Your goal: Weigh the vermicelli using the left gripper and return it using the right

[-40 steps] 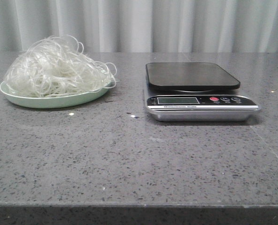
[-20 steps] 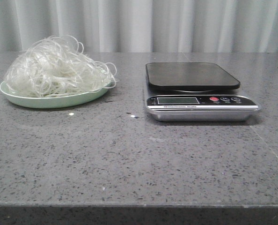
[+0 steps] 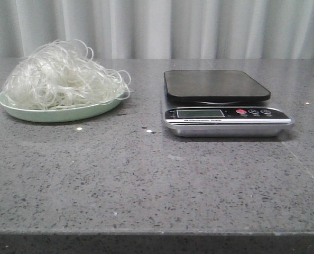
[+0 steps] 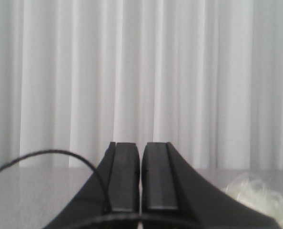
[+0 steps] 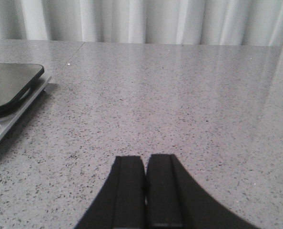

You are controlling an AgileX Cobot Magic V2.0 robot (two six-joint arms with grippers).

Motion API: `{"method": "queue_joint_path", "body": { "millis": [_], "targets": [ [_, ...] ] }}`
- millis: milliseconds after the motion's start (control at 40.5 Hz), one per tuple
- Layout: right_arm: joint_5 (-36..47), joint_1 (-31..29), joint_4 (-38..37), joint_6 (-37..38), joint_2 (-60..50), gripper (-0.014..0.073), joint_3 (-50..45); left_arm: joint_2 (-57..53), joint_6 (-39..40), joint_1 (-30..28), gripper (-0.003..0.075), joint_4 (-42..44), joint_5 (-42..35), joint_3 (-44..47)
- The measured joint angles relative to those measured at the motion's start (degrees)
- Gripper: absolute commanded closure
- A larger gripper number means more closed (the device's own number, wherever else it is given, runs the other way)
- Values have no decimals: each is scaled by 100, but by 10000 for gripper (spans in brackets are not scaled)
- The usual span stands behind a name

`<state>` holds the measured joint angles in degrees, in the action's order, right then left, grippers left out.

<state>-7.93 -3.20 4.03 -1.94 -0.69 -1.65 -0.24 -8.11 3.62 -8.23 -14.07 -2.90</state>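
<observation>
A: Start with the hands. How do they stand?

B: The left hand has its two dark fingers pressed together, nothing between them. It points at a pale curtain, with a thin black cable looping beside it. The right hand is likewise closed and empty, low over the bare grey speckled desk.

A: Neither shows in the front view?

B: No, neither one.

A: Where is the vermicelli?

B: The vermicelli sits heaped on a pale green plate at the left of the desk, toward the back. Loose loops stick up and spill over the plate's right rim. A blurred white edge of it also shows at the corner of the left wrist view.

A: And the scale?

B: The scale stands to the right of the plate, apart from it, its dark platform bare. Its display faces front, with a red button beside it. The right wrist view catches its corner, off to one side of that hand.
</observation>
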Motion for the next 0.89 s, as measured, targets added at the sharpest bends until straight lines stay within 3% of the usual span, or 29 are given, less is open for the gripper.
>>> {"method": "queue_joint_path", "body": {
  "millis": [173, 346, 469, 692, 889],
  "targets": [
    [0, 0, 0, 0, 0, 442, 0, 534, 0, 0, 577, 0, 1065, -1912],
    [0, 0, 0, 0, 0, 442, 0, 2178, 0, 0, 555, 21, 2449, -4152],
    [0, 0, 0, 0, 0, 442, 0, 3461, -14, 0, 461, 43, 3519, -5397],
    [0, 0, 0, 0, 0, 442, 0, 5448, -842, 0, 168, -621, 5075, -6608],
    [0, 0, 0, 0, 0, 442, 0, 6656, -1241, 47, 141, -1262, 5758, -6968]
  ]
}}
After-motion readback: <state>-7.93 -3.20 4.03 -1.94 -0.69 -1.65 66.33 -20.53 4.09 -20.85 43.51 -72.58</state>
